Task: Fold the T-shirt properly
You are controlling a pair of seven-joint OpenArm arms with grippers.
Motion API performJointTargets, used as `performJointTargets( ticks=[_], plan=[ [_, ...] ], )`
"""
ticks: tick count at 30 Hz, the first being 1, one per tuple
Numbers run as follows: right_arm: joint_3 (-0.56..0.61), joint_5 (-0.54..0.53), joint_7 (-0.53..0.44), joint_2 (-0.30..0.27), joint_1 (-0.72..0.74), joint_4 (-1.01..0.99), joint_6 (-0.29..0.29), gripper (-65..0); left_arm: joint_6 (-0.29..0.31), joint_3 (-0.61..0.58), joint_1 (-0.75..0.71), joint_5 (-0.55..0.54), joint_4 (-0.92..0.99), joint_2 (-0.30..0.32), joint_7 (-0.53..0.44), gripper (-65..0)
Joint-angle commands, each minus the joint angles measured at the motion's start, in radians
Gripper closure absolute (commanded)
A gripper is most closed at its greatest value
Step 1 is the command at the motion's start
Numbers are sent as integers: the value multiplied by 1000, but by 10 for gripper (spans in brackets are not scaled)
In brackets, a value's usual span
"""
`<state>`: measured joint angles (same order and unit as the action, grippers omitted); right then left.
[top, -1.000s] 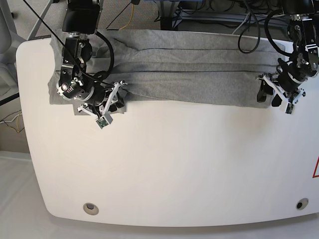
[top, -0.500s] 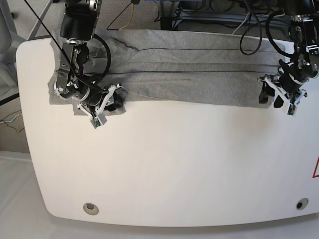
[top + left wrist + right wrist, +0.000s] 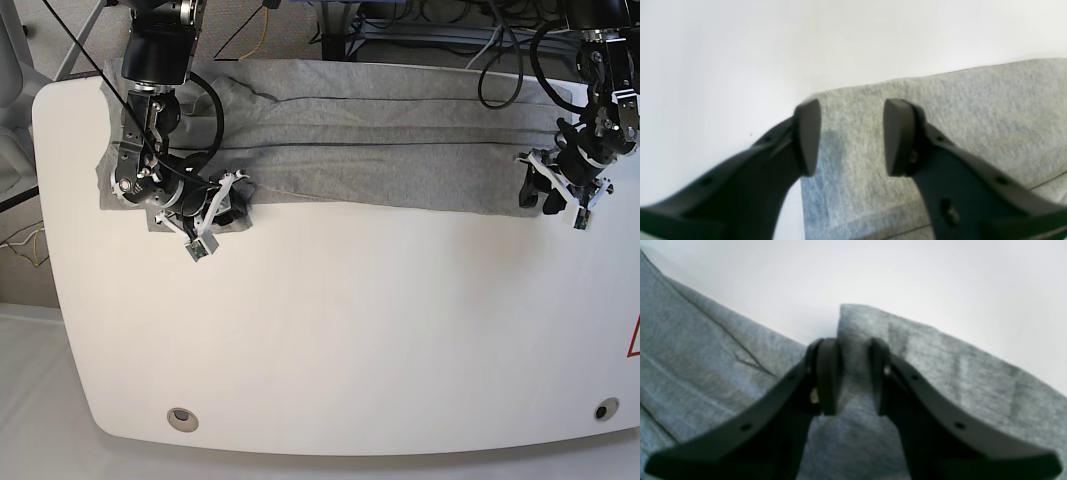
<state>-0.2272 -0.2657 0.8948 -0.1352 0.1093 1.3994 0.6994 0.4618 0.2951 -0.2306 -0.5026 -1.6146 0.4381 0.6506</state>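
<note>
The heather-grey cotton T-shirt (image 3: 380, 140) lies as a long folded band across the upper part of the white rounded table (image 3: 350, 340) in the base view. At its left end, the black right gripper (image 3: 848, 376) has its jaws narrow, pinching a raised fold of the grey cloth. At the right end, the black left gripper (image 3: 850, 138) stands with jaws apart over the shirt corner (image 3: 826, 100), nothing pressed between them.
</note>
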Motion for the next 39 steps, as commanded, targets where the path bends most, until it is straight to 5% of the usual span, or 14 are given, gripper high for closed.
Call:
performJointTargets(
  ticks=[1, 5, 19, 39],
  plan=[
    [-3, 17, 1, -6, 36, 1, -6, -163, 5, 8, 13, -13, -20, 21, -11, -241],
    [-1, 25, 7, -10, 52, -9, -11, -165, -1, 7, 14, -12, -20, 23, -14, -300],
    [2, 39, -29, -88, 47, -64, -20, -180, -5, 7, 13, -11, -26, 22, -25, -300],
    [-31, 85, -67, -71, -4, 101, -37, -191, -6, 82, -64, -9, -98, 7, -15, -294]
  ],
)
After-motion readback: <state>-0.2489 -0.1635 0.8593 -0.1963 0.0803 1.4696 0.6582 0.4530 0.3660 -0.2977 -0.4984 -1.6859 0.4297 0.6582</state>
